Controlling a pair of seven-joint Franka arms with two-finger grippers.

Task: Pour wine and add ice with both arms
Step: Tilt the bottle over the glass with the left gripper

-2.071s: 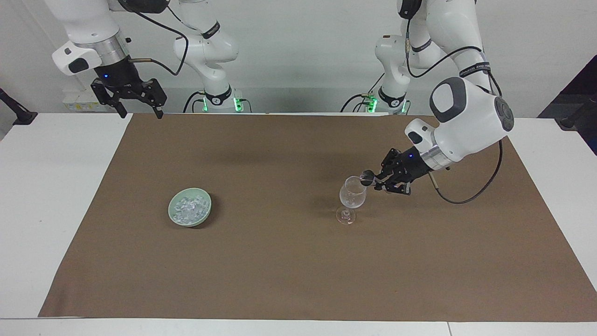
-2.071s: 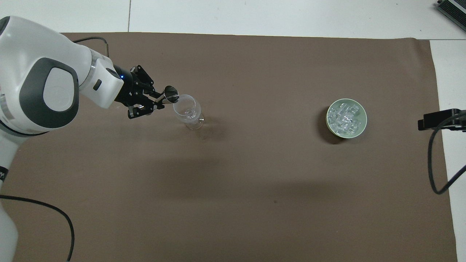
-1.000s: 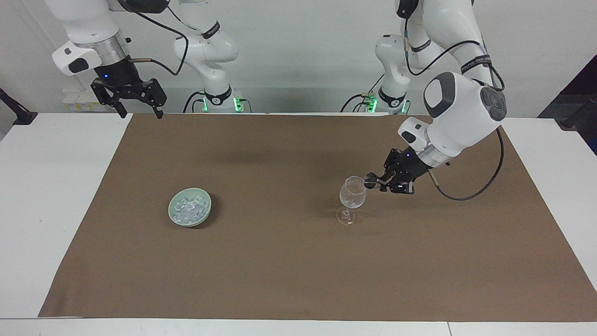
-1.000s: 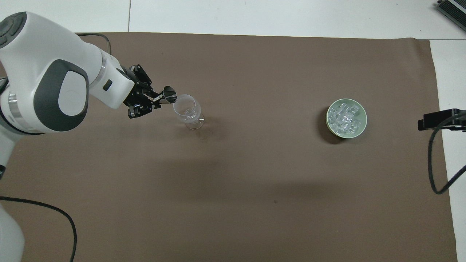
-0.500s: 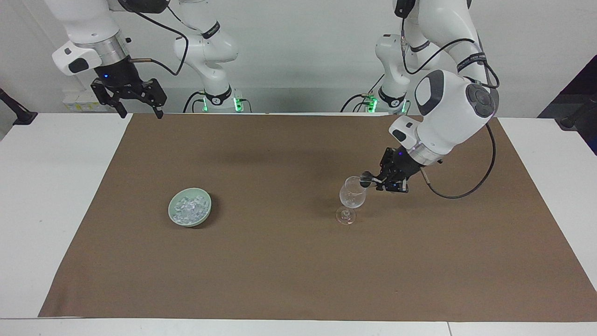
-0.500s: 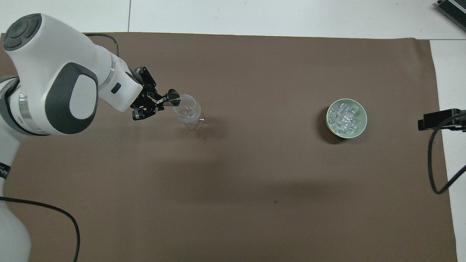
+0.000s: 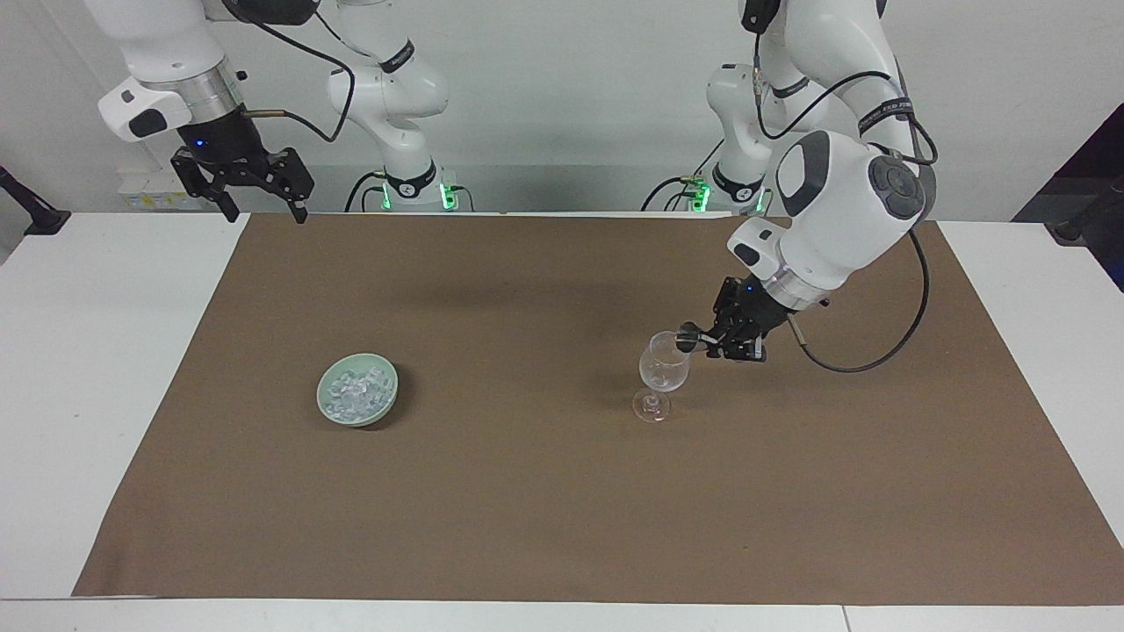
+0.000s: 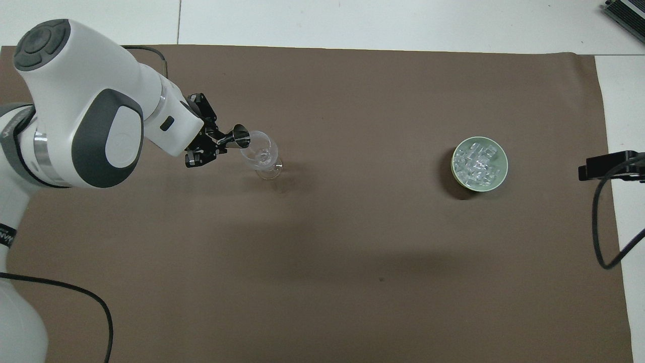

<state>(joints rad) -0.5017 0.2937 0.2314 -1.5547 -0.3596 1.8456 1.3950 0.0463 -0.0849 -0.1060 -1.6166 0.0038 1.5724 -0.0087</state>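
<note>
A clear stemmed wine glass [image 7: 663,364] stands upright on the brown mat, toward the left arm's end; it also shows in the overhead view [image 8: 259,154]. My left gripper [image 7: 708,341] [image 8: 221,141] is shut on a small metal jigger [image 7: 688,333] [image 8: 240,136], tipped with its mouth at the glass's rim. The ice [image 7: 356,391] [image 8: 476,163] lies as several small clear cubes in a pale green bowl [image 7: 321,399] [image 8: 455,174] toward the right arm's end. My right gripper [image 7: 267,213] waits open and empty, raised over the mat's side edge, beyond the bowl.
The brown mat [image 7: 527,509] covers most of the white table [image 7: 88,351]. A black cable [image 7: 869,360] loops from the left wrist over the mat beside the glass. Bowl and glass stand well apart, with bare mat between them.
The left gripper has turned a little in place, while the jigger stays tipped at the glass's rim. The right arm, glass and bowl have not moved.
</note>
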